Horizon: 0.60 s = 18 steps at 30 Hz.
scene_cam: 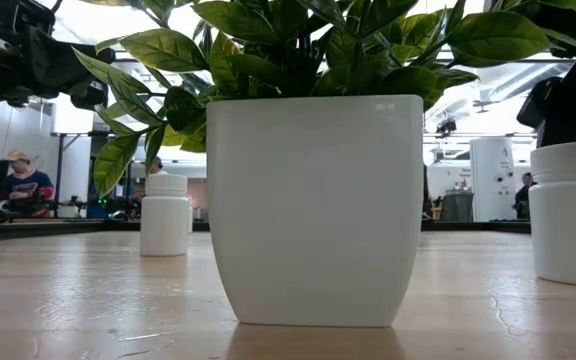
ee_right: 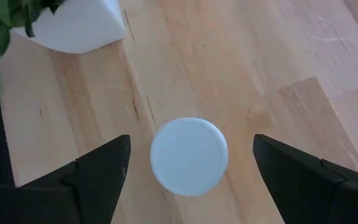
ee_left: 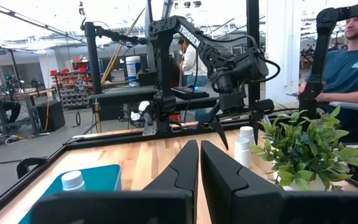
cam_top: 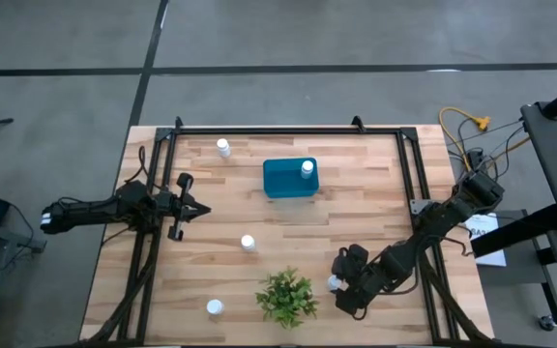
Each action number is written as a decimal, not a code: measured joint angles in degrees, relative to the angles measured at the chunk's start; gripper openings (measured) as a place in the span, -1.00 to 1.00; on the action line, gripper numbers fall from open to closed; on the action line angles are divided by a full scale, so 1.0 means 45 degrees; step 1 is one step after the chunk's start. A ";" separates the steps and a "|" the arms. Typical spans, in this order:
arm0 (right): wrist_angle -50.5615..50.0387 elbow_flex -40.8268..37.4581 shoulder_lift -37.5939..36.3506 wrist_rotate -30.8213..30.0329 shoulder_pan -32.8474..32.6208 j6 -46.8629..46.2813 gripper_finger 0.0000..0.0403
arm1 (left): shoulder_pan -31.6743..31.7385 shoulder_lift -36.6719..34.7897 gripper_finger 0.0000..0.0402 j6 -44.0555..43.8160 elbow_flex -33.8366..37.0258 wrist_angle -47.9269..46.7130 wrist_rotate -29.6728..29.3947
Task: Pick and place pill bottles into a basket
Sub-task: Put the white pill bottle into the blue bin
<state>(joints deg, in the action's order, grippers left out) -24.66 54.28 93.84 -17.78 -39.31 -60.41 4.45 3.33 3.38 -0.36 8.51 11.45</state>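
The right gripper (ee_right: 189, 165) is hanging wide open over a pill bottle (ee_right: 189, 155), maybe not touching it. The left gripper (ee_left: 199, 165) is waiting shut.

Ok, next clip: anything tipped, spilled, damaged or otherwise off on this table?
Nothing stands out. The visible pill bottles stand upright, one in the teal basket, the rest scattered on the table. The plant is upright. The open right pincer hovers over one bottle; the left pincer waits shut.

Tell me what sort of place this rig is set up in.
Likely a robotics lab or workshop: bare concrete floor around the table, shelving with supplies behind, and a seated person nearby.
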 joint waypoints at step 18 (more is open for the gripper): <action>-0.0011 -0.0010 0.0000 0.0255 0.0000 0.0257 -0.12 | -0.0003 -0.0003 -0.99 0.0000 0.0000 0.0004 0.0003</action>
<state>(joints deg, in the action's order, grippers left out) -24.70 54.24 93.84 -16.63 -39.31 -59.26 4.44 3.31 3.38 -0.36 8.53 11.46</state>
